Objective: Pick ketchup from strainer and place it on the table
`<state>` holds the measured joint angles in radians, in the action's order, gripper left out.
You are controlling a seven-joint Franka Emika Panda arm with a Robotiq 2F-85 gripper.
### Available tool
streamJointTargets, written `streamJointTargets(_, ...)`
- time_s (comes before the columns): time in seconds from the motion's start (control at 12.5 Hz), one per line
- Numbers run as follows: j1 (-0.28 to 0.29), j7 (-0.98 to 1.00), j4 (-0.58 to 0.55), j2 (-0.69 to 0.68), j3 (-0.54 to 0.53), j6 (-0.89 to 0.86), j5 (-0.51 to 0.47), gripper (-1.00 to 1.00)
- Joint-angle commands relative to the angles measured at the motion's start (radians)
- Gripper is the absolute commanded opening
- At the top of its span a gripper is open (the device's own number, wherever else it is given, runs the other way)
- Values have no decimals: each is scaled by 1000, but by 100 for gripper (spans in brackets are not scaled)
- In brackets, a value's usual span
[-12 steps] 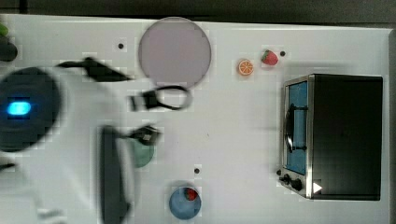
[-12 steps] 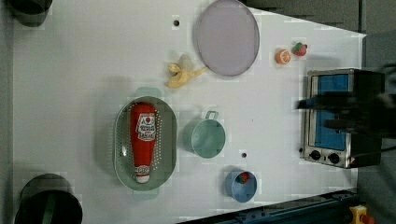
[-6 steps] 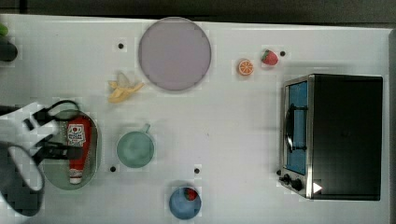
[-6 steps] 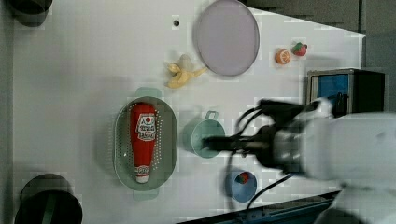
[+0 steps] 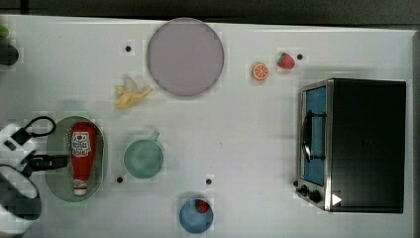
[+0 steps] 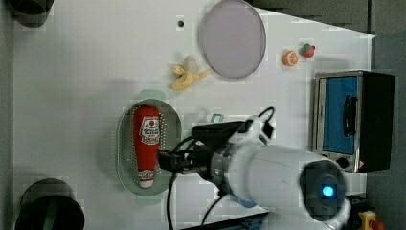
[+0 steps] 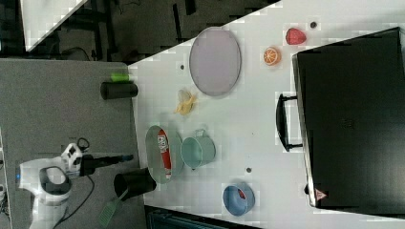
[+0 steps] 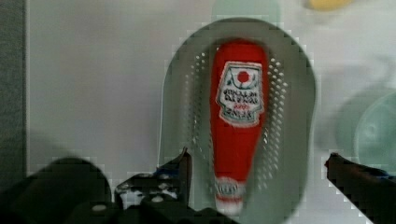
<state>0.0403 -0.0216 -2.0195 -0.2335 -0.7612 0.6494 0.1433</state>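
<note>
Table point(image 5: 247, 129): large white top with a few small black dots; it carries everything below.
Toaster oven point(image 5: 354, 144): black and silver box with a blue door, at the top view's right, well apart from the task's things.
Arm: white body with a blue light, seen in the left view reaching over the table toward the strainer from the left view's right.
Plate point(image 5: 184, 57): grey-lilac disc near the far edge in the top view.
Strainer point(image 5: 99, 163): pale green oval basin with a dotted bottom, at the top view's left, just beside the green cup point(image 5: 143, 158).
Ketchup point(image 5: 83, 156): lies flat inside the strainer, long axis along the basin's length. In the top view the white cap points toward the bottom edge and the red base toward the top; the label faces up.
End effector point(image 8: 257, 186): fingers spread wide and holding nothing. In the wrist view one dark finger point(image 8: 180, 170) sits to one side of the bottle's neck and the other is well out past the strainer's rim, so the cap end falls between them. I cannot tell whether any finger touches the bottle or the basin.
Blue bowl point(image 5: 196, 215): near the top view's bottom edge, a small red item inside.
Banana point(image 5: 130, 93): peeled, yellow, between the strainer and the plate.
Orange slice point(image 5: 260, 71), strawberry point(image 5: 286, 61): side by side, near the oven.
</note>
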Motion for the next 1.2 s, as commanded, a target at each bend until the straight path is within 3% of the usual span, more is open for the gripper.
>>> streamJointTargets(0.08, -33, -103, -41, -114, 25, 132, 84, 100)
streamJointTargets(0.64, -8, -271, -41, -369, 60, 328, 330, 100)
streamJointTargets(0.96, 25, -348, -20, -459, 104, 389, 388, 100)
streamJointTargets(1.04, 35, -348, -12, -472, 115, 395, 392, 91)
streamJointTargets(1.2, 44, -348, -5, -477, 127, 408, 392, 42)
